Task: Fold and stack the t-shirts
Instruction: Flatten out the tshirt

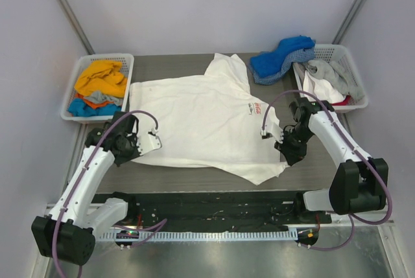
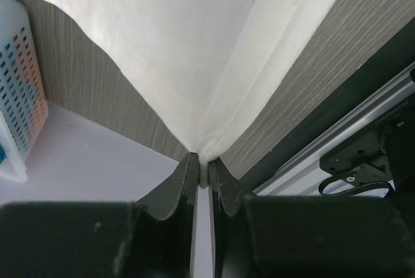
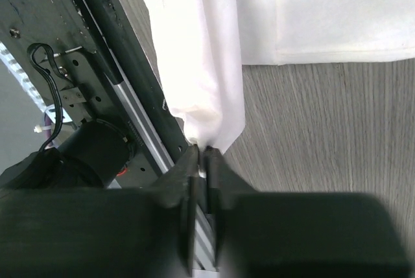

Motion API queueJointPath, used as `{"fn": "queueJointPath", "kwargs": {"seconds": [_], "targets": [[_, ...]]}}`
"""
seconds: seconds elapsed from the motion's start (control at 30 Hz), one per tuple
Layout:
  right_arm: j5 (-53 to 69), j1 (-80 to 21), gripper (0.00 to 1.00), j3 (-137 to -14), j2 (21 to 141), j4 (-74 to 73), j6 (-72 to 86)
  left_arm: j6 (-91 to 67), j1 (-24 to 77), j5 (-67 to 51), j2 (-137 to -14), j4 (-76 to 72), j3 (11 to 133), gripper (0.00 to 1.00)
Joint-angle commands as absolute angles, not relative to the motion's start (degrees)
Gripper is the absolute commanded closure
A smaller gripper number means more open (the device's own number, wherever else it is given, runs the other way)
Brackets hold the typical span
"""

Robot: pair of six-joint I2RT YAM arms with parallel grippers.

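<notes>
A large white t-shirt (image 1: 201, 119) with a small red chest logo (image 1: 257, 106) lies spread on the grey table. My left gripper (image 1: 135, 148) is shut on its near left corner; the left wrist view shows the white cloth (image 2: 214, 64) pinched between the jaws at my gripper (image 2: 203, 159). My right gripper (image 1: 284, 150) is shut on the shirt's near right edge; the right wrist view shows the cloth (image 3: 204, 70) bunched into the jaws at my gripper (image 3: 202, 151). Other shirts lie in and beside the baskets.
A white slatted basket (image 1: 73, 95) at the back left holds orange, grey and blue shirts (image 1: 100, 83). A second basket (image 1: 351, 70) at the back right holds grey and white cloth. A blue and checked shirt pile (image 1: 279, 59) drapes over its left rim. A black rail (image 1: 207, 203) runs along the near edge.
</notes>
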State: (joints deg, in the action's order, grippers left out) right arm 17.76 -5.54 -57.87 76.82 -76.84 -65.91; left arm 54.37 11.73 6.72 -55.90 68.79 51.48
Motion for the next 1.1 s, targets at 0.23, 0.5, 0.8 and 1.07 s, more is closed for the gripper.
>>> {"fn": "queueJointPath", "kwargs": {"seconds": [0.23, 0.5, 0.8, 1.07], "targets": [[16.1, -5.6, 0.4, -57.7, 76.6, -86.4, -69.2, 55.6, 11.9, 9.1, -54.8, 68.7, 47.2, 0.54], [14.9, -5.7, 0.37, -59.2, 72.5, -74.9, -63.2, 51.4, 11.9, 4.8, -55.6, 56.1, 46.6, 0.4], [9.9, -5.7, 0.29, -63.5, 78.3, -32.3, -32.9, 31.5, 11.8, 3.5, -67.7, 32.4, 52.8, 0.18], [1.6, -6.9, 0.16, -74.7, 94.6, -14.1, -21.4, 22.7, 11.9, 6.0, -78.7, 23.7, 58.8, 0.12]]}}
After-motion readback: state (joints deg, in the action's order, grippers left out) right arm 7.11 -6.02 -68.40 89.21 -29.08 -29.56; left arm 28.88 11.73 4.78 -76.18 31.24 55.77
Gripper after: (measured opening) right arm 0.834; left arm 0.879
